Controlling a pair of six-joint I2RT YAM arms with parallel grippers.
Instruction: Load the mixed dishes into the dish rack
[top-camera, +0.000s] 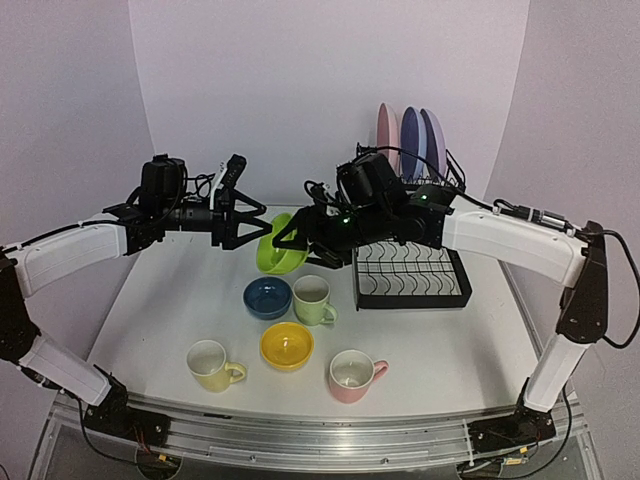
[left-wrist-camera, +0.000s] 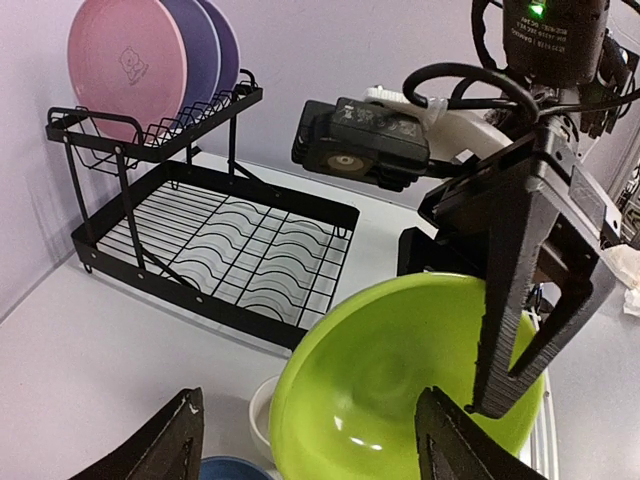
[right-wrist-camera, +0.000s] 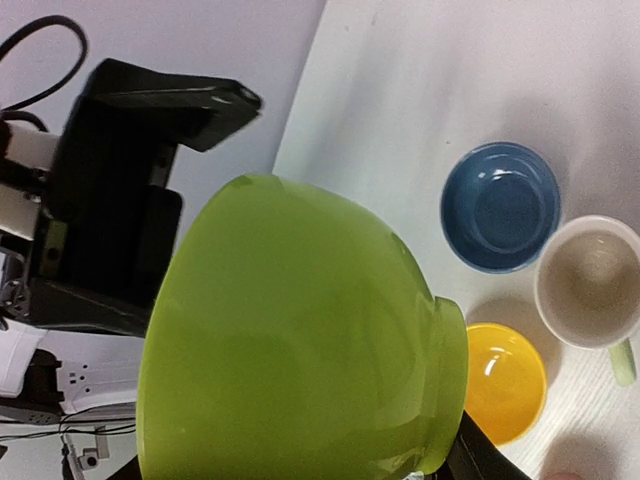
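My right gripper (top-camera: 287, 238) is shut on the rim of the green bowl (top-camera: 281, 256) and holds it tilted above the table, left of the black dish rack (top-camera: 410, 272). In the left wrist view one of its fingers (left-wrist-camera: 505, 290) lies across the bowl's (left-wrist-camera: 390, 385) inside. My left gripper (top-camera: 256, 224) is open, its jaws spread at the edge of the bowl (right-wrist-camera: 290, 340). Pink (top-camera: 386, 135), lilac (top-camera: 409, 140) and blue (top-camera: 432, 140) plates stand in the rack's upper shelf. The dark blue bowl (top-camera: 268, 297), pale green mug (top-camera: 313, 298), yellow bowl (top-camera: 287, 345), yellow mug (top-camera: 210, 365) and pink mug (top-camera: 352, 375) sit on the table.
The rack's lower tray (left-wrist-camera: 240, 250) holds nothing. The two arms meet over the table's middle. Walls stand close behind and at both sides. The table's front edge (top-camera: 320, 420) runs just past the mugs.
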